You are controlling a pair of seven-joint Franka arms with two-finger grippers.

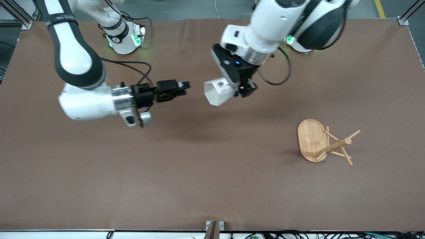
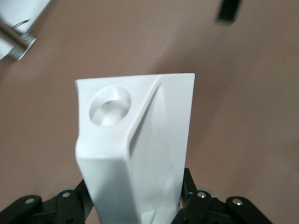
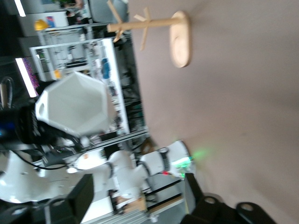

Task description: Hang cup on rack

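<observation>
Cup (image 1: 217,93) aloft at upper centre of the front frame, clamped in the left gripper (image 1: 244,89), well above bare table (image 1: 186,172). White, faceted, mouth turned toward the right arm's end of the table and slightly down. Handle block pinched between the black fingers (image 2: 189,186); round hole (image 2: 110,106) plain in the left wrist frame, upper middle, with the cup's body (image 2: 140,154) filling the centre and running down to the lower edge between the jaws. Left arm entering from the top right of the front frame, wrist bent down over mid-table.

Right gripper (image 1: 186,85) at left of centre in the front frame, level, pointed toward the cup, a clear gap between them. Fingers (image 3: 191,193) spread apart, nothing between them, seen along the lower edge of the right wrist frame. Same frame: cup (image 3: 77,107) at middle left, angular mouth showing, and rack (image 3: 159,32) along the top.

Rack (image 1: 323,143) at lower right of the front frame, toward the left arm's end of the table, nearer the camera than both grippers. Upright on its oval base (image 1: 310,139), thin pegs (image 1: 352,135) slanting off the central post. Well apart from the cup; pegs bare.
</observation>
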